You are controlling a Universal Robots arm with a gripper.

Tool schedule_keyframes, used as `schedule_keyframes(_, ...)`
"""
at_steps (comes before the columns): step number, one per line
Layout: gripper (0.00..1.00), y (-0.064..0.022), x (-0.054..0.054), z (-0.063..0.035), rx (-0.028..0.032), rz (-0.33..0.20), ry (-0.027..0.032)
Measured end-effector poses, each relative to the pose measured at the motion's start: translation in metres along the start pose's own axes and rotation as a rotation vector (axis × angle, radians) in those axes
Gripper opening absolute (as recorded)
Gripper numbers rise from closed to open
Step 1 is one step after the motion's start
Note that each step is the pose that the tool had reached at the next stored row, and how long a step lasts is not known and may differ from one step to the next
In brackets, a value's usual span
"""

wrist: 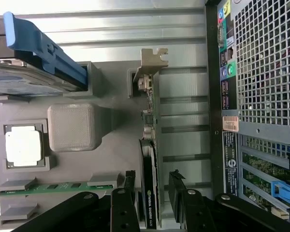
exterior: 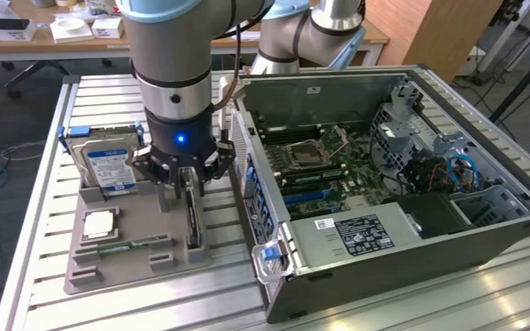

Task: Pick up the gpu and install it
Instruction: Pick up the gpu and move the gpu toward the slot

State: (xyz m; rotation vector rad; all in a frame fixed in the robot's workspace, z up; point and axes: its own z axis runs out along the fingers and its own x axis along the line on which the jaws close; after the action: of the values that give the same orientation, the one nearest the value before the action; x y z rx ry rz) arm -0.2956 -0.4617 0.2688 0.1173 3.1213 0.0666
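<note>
Tool (exterior: pixel 190 187) released, jaws wide, straddling the gpu (exterior: pixel 192 224). Gpu stands on edge in the gray tray (exterior: pixel 108 265), lower left of the exterior view.

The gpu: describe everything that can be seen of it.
The gpu is a thin green circuit board standing on its long edge in a slot of the grey holder tray, beside the open computer case. A black shroud with green lettering covers one face; a silver metal bracket caps one end. The open gripper straddles the other end, one finger on each side with a gap showing; only the tray appears to touch it.
</note>
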Motion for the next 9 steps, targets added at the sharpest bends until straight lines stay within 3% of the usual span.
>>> schedule_keyframes(9, 0.41, -0.0002, -0.0004, 0.0038, 0.0000, -0.004, 0.0004)
